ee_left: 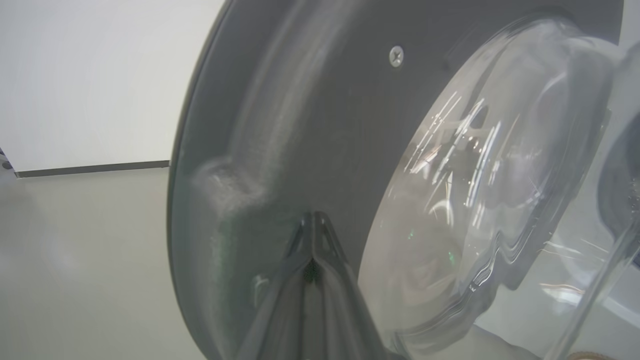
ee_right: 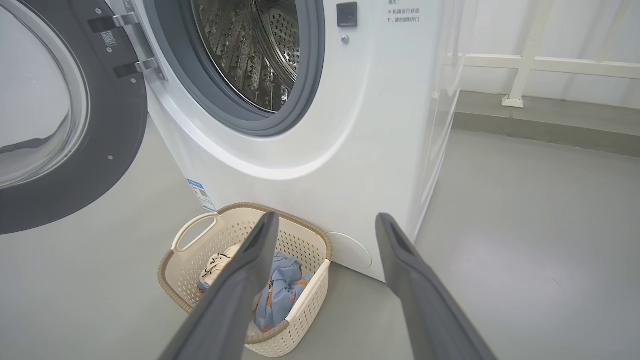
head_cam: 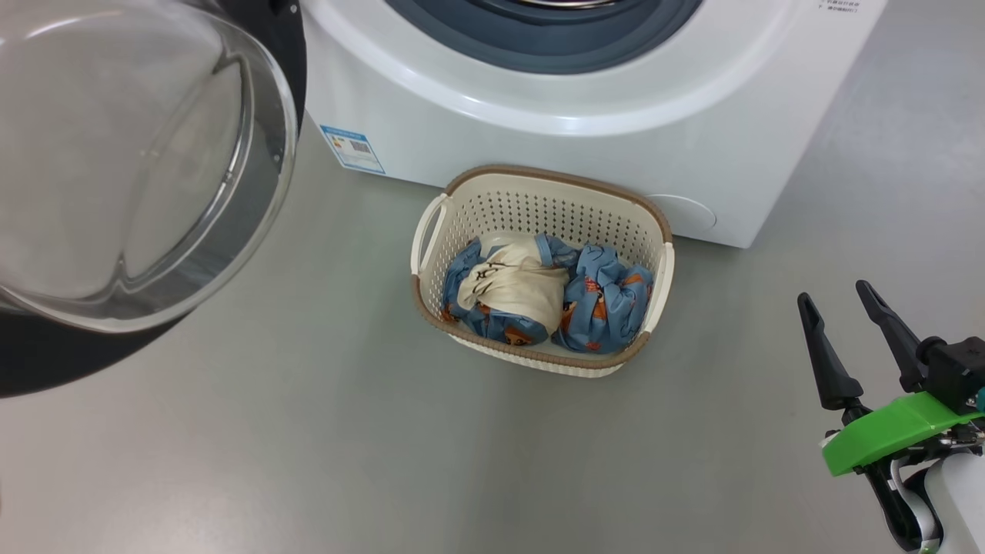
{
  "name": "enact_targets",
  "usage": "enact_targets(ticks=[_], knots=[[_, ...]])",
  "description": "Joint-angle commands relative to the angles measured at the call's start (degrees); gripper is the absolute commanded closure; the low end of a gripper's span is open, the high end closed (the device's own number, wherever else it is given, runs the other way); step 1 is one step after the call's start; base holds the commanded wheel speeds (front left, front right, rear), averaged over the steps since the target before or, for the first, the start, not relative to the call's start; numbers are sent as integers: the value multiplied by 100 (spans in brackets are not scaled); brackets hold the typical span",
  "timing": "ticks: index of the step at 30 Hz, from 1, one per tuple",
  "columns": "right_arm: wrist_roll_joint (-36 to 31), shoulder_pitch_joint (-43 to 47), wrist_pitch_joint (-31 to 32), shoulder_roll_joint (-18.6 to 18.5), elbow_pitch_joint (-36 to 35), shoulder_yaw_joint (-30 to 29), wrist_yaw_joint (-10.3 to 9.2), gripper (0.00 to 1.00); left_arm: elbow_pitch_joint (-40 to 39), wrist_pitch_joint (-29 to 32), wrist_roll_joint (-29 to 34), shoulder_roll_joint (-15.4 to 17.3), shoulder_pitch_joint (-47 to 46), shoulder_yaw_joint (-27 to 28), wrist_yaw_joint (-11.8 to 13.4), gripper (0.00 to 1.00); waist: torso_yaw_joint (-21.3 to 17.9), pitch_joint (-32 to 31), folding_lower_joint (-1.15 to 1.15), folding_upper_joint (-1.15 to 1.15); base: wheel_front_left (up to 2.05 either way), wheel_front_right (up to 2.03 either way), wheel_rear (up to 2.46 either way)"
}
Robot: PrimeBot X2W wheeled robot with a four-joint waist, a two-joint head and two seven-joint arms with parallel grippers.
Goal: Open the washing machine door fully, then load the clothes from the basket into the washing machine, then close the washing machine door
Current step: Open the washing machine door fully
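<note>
The washing machine door [head_cam: 46, 362] stands swung open at the left, its glass bowl [head_cam: 138, 154] bulging toward me. In the left wrist view my left gripper [ee_left: 312, 219] is shut, its tips against the inner black rim of the door [ee_left: 300, 125]. The washing machine [head_cam: 616, 146] shows its steel drum [ee_right: 250, 50] uncovered. Before it the basket [head_cam: 539, 204] holds the clothes [head_cam: 604, 300], blue printed pieces with a cream cloth [head_cam: 512, 288] on top. My right gripper [head_cam: 833, 292] is open and holds nothing, right of the basket; in its wrist view, the basket is at the lower left, partly behind the left finger.
Grey floor [head_cam: 308, 431] surrounds the basket. A blue label [head_cam: 352, 148] and a round cap [head_cam: 685, 211] mark the machine's lower front. A white railing [ee_right: 525, 65] runs beyond the machine's right side, and a white wall with a dark baseboard [ee_left: 90, 169] lies behind the door.
</note>
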Motion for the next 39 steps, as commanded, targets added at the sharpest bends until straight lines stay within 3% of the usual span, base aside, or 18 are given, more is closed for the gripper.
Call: enact_targets(ticks=[1,18,29,39], knots=[[-92,-124,-70,-118,-135,132,31,0,-6,-61,82,474,-251,262,-8,100,-5,74,0,0,0,0,0],[-150,-406,-70,-349,-220,178,31,0,892,-61,465,732,-1167,464,-63,100,-16,632,0,0,0,0,0],[-181,-522,-70,-415,-254,191,31,0,1198,-61,608,897,-1354,602,37,100,-38,826,0,0,0,0,0],[-180,-608,-70,-417,-215,220,31,0,1435,-61,725,1031,-1464,654,-25,100,-45,840,0,0,0,0,0]])
